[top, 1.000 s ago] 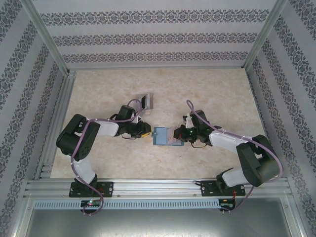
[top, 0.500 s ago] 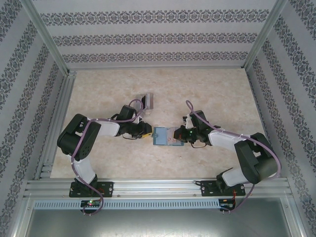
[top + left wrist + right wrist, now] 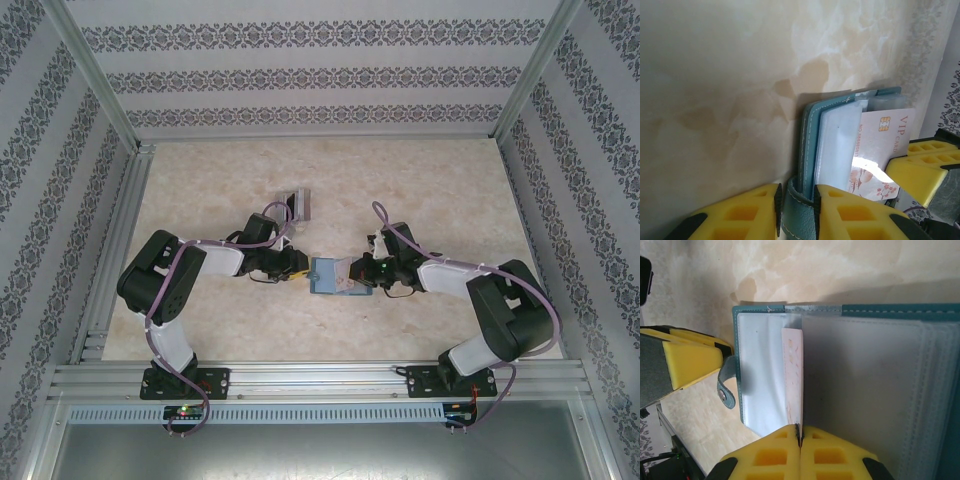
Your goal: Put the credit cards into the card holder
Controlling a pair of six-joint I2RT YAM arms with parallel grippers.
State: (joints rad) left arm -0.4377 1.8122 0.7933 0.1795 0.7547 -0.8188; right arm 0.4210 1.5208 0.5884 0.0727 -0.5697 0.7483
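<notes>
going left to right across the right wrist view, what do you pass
yellow foam finger of the left gripper → teal strap with a metal snap → pale blue inner pocket of the teal bifold card holder → pink-patterned plastic card → clear plastic sleeves
</notes>
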